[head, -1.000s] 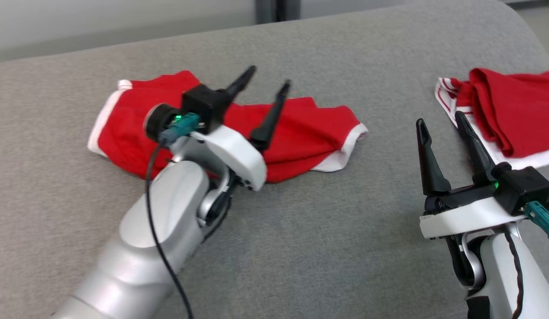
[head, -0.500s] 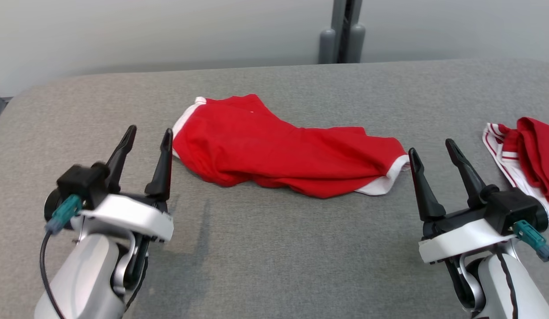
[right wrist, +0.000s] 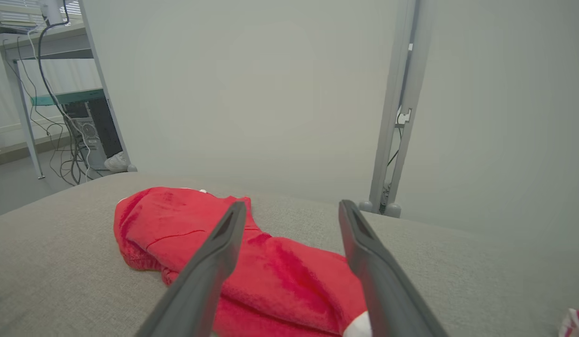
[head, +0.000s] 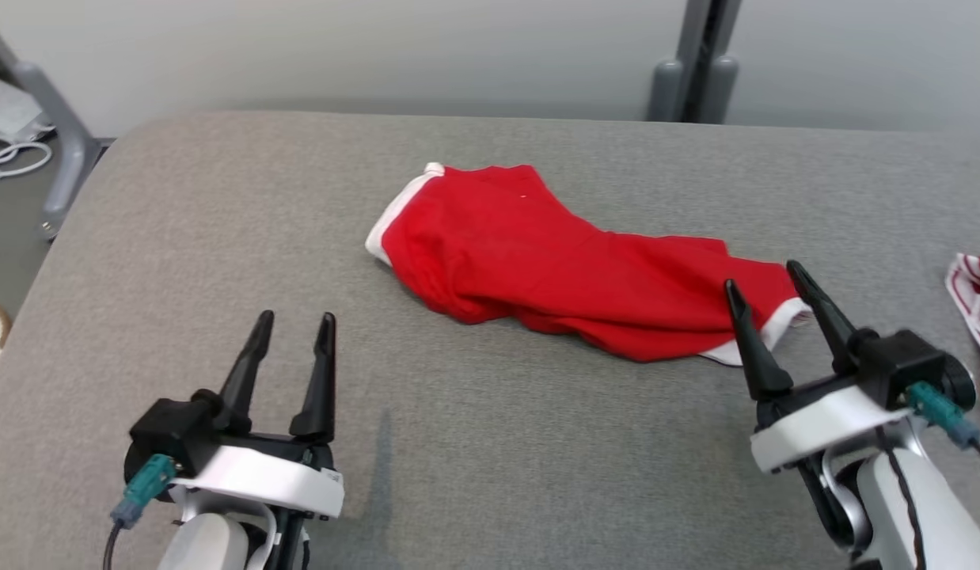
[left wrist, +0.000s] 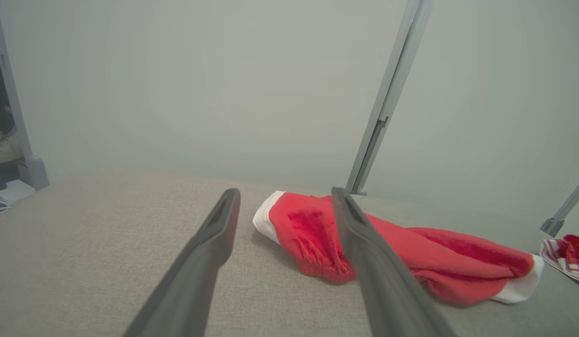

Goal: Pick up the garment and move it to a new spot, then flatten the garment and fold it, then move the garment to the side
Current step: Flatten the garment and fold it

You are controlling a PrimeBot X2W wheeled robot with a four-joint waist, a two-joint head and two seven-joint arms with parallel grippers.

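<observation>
Where grey padding [head: 490, 475] ends behind the garment [head: 553, 261], pale wall [head: 339, 55] rises.

I see the garment [head: 569, 265] lying loose and rumpled on the grey padded table [head: 221, 237], not flattened and not folded. It is red with a white band at each end. It stretches in a long, bunched strip on a diagonal: one white-trimmed end points toward the table's far edge and left side, the other toward me and the right side. Soft creases run along its length, and its near side is rolled under.
</observation>
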